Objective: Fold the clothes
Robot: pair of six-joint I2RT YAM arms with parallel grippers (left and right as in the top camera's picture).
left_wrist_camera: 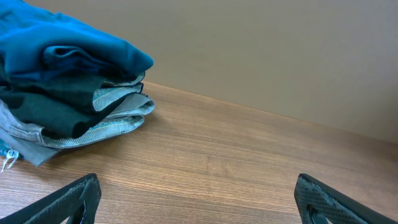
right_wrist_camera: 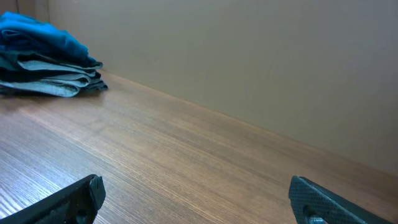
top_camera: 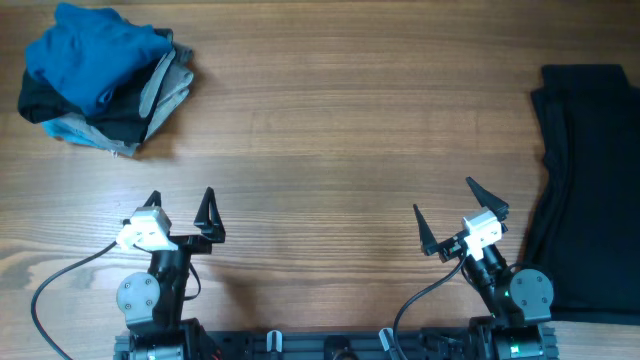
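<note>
A pile of folded clothes (top_camera: pixel 100 78) sits at the table's far left corner, with a royal-blue garment on top and black, grey and light-blue ones under it. The pile also shows in the left wrist view (left_wrist_camera: pixel 68 87) and, far off, in the right wrist view (right_wrist_camera: pixel 46 59). A black garment (top_camera: pixel 590 190) lies spread flat at the right edge. My left gripper (top_camera: pixel 181 205) is open and empty near the front edge, well short of the pile. My right gripper (top_camera: pixel 444 212) is open and empty, just left of the black garment. Both sets of fingers (left_wrist_camera: pixel 198 199) (right_wrist_camera: pixel 196 199) frame bare wood.
The wooden table (top_camera: pixel 330 120) runs between the pile and the black garment. A plain beige wall (right_wrist_camera: pixel 249 56) stands behind the far edge. Cables (top_camera: pixel 60 285) trail from the grippers to the front edge.
</note>
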